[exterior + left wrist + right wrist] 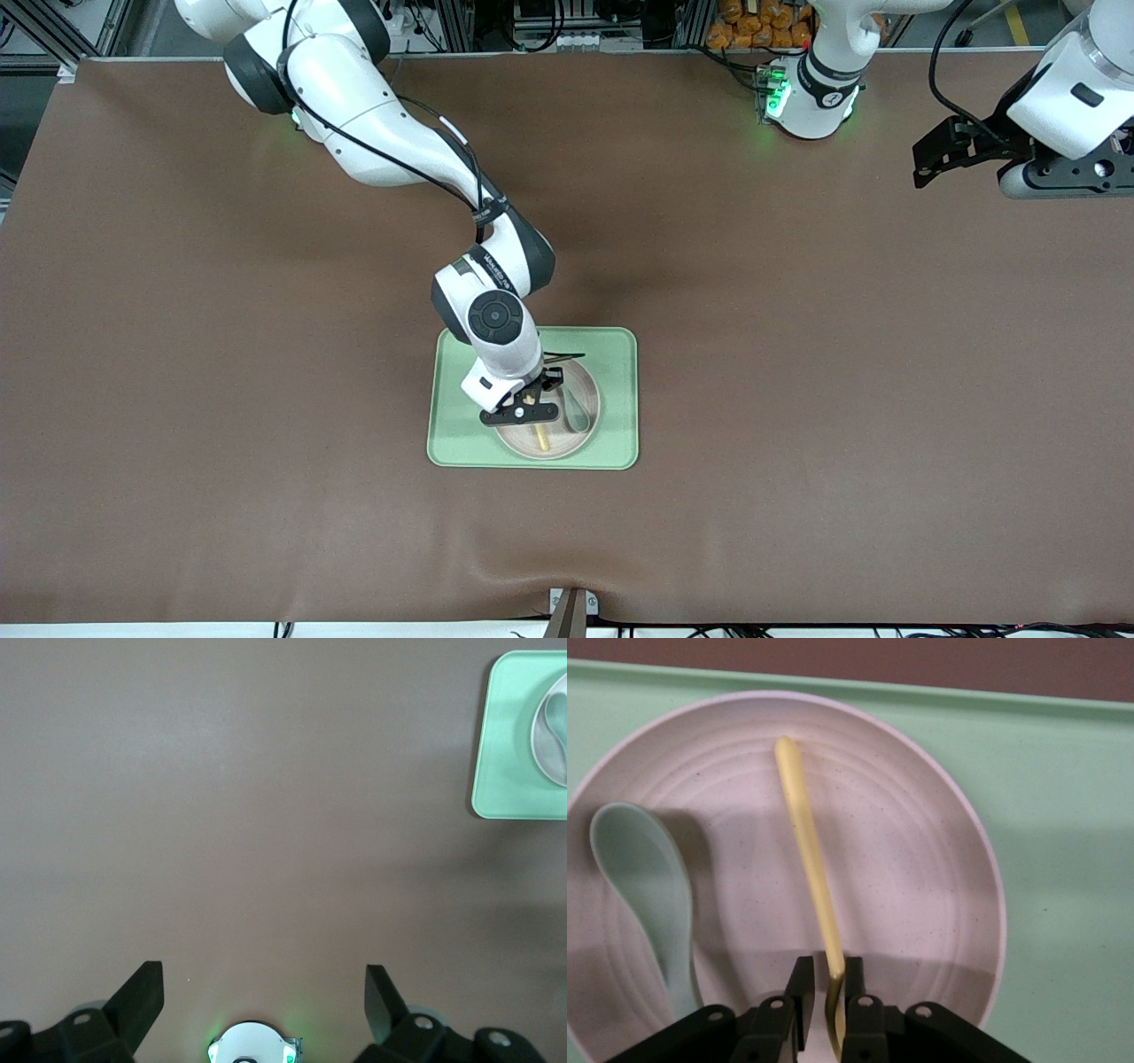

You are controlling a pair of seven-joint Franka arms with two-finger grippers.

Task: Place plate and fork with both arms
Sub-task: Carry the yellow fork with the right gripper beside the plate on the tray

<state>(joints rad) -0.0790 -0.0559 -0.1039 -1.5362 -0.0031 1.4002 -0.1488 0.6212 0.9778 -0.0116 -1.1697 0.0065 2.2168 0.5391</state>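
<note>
The pale plate (560, 443) lies on the light-green tray (452, 436) in the middle of the table. The yellow fork (540, 436) rests on the plate, beside a muted-green spoon (576, 409). My right gripper (532, 413) is low over the plate. In the right wrist view the fork (806, 842) runs between the fingers of the right gripper (826, 979). It touches one finger, with a small gap to the other, so the jaws stand slightly open. My left gripper (952, 151) waits open and empty over bare table at the left arm's end.
The left wrist view shows the open left gripper (263, 992) over brown table, with the tray (505, 771), plate (542, 749) and spoon (558, 718) at its edge. The right wrist view shows the plate (912, 859), spoon (647, 877) and tray (1063, 815).
</note>
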